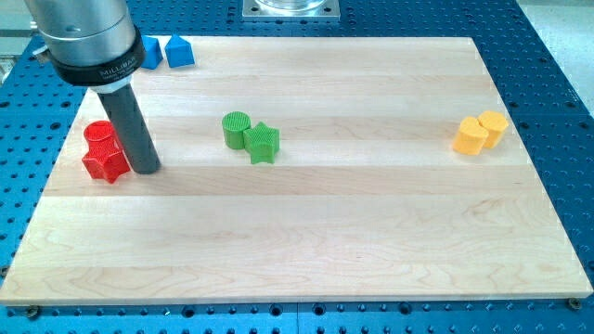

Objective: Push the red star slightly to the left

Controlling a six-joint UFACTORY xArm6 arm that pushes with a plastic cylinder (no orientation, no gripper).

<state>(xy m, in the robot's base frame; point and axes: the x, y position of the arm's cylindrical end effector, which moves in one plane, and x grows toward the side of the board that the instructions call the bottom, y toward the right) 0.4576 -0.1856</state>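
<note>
The red star (105, 163) lies near the board's left edge, touching a red cylinder (99, 136) just above it. My tip (146, 169) rests on the board right beside the star's right side, touching or nearly touching it. The dark rod rises from the tip toward the view's top left.
A green cylinder (236, 129) and green star (263, 143) sit together left of centre. Two blue blocks (167, 52) lie at the top left, partly behind the arm. Two yellow blocks (481, 132) sit at the right. The wooden board (371, 241) ends close to the red blocks.
</note>
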